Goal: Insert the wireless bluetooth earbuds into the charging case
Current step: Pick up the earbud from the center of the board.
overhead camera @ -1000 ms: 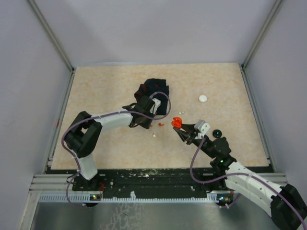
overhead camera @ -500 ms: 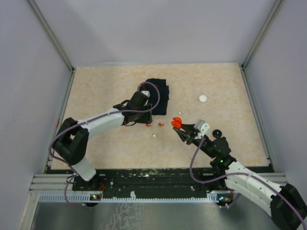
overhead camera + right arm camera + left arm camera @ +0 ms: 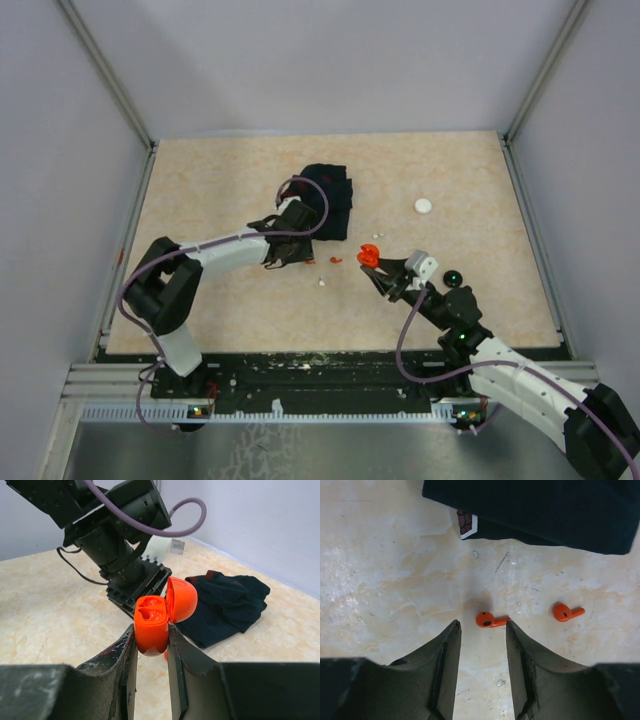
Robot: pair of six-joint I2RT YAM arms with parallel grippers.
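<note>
Two red earbuds lie on the table just below the dark cloth (image 3: 330,195). The nearer earbud (image 3: 490,620) (image 3: 309,261) rests right off my left gripper's (image 3: 482,627) (image 3: 297,256) tips, and the jaws stand open and empty. The second earbud (image 3: 566,612) (image 3: 336,259) lies to its right. My right gripper (image 3: 151,630) is shut on the red charging case (image 3: 152,622) (image 3: 369,255) and holds it upright above the table. Its lid (image 3: 181,599) is flipped open and both sockets are empty. A tiny white piece (image 3: 322,283) lies nearer the arms.
The navy cloth (image 3: 545,510) (image 3: 225,605) lies bunched just beyond the earbuds. A white disc (image 3: 423,206) sits at the right back and a black disc (image 3: 453,277) beside my right arm. The left arm (image 3: 120,530) stands close behind the case. Grey walls ring the table.
My left gripper has opened and risen a little above the nearer earbud. It has also turned. The right arm and the case have not moved.
</note>
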